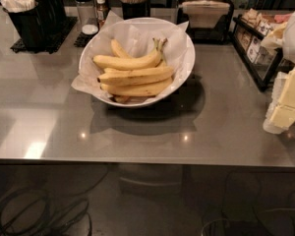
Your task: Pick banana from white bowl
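On grey counter (226,127) sits white bowl (189,65); gripper (287,104) at right edge.

Open space lies above the wide white paper-lined bowl (186,68). Behind it crowd black cutlery holders (32,21), bottles (102,9) and a black napkin dispenser (204,11). Right of it, bare grey tabletop (226,112) reaches the pale gripper (286,104).

Right-edge end effector (288,103): white rounded casing; pale yellow blocky segments.

Grey counter (226,127) bears white bowl (189,63); end effector (287,103) apparently above right edge.
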Tool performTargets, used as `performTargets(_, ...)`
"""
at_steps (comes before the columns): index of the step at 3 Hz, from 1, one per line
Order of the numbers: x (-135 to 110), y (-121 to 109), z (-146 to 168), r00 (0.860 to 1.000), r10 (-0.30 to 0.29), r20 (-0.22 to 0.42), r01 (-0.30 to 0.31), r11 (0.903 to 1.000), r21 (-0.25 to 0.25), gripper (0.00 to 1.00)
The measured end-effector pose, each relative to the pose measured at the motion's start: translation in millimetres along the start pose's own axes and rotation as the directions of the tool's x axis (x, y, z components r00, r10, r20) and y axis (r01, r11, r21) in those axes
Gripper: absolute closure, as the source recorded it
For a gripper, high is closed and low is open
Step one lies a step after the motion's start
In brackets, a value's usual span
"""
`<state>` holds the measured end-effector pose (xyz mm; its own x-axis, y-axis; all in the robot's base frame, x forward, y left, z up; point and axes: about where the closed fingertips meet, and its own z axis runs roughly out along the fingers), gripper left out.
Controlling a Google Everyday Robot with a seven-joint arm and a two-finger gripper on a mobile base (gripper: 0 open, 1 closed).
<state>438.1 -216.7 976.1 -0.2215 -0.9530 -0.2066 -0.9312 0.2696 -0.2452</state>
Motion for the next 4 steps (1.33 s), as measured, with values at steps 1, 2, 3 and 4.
performTargets(1,-0.1,0.0,0.0,1.0,0.0,0.0,0.0,1.0,0.0,0.0)
performTargets(2,-7.6,-2.9,0.2,1.0,-0.015,0.017,0.015,0.9999,0.004,0.0)
performTargets(3,-44.0,-7.5,15.9,0.993,-0.108,0.056,0.111,0.9925,-0.051,0.0)
performTargets(4,-93.5,-7.3,40.3,0.97,-0.197,0.143,0.216,0.9665,-0.138,0.0)
